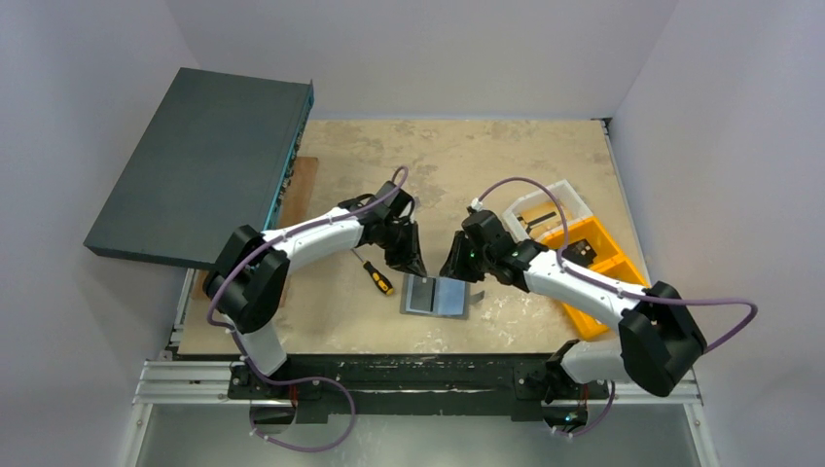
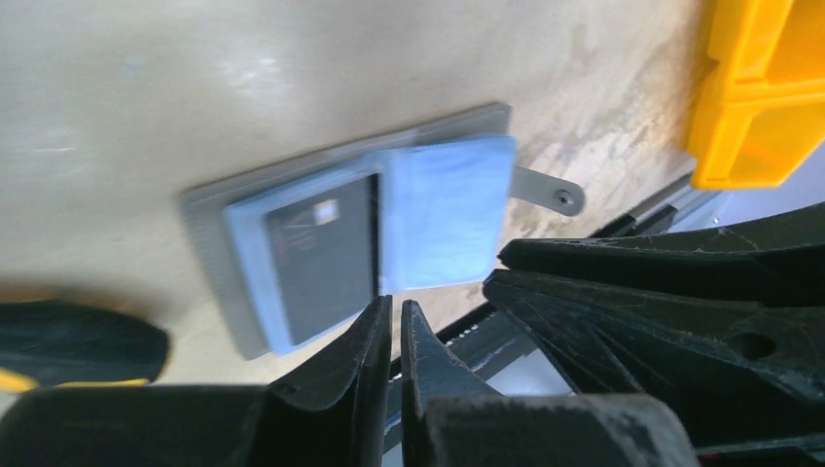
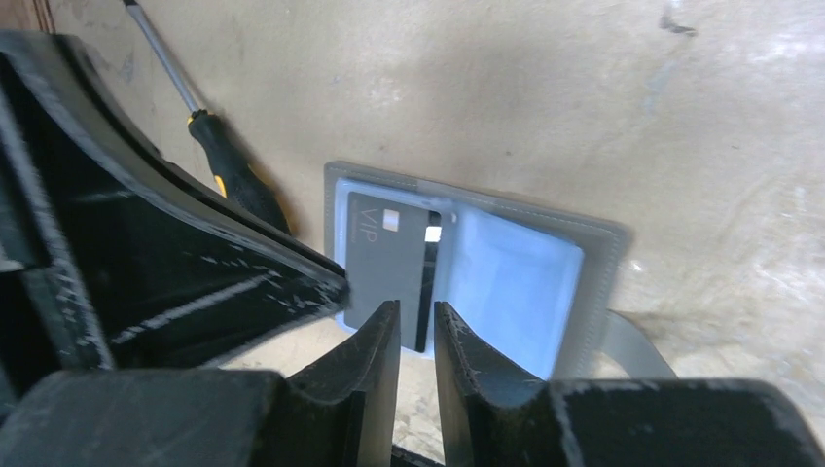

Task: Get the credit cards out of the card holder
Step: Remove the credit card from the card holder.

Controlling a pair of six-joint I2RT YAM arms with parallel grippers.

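Lying open and flat on the tabletop (image 1: 467, 165) between the arms, the card holder (image 1: 438, 295) holds a dark card (image 3: 387, 255) in one pale blue pocket. The left end effector (image 2: 396, 309) is clenched and empty. The right end effector (image 3: 416, 313) hovers slightly parted, grasping nothing. The orange bin (image 1: 615, 265) contains a dark part.

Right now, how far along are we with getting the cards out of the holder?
Done: the card holder lies open flat on the table. In hand: nothing yet; left gripper and right gripper hover at its edge, both empty. Remaining: the dark card is still tucked in its pocket and must be pulled out.
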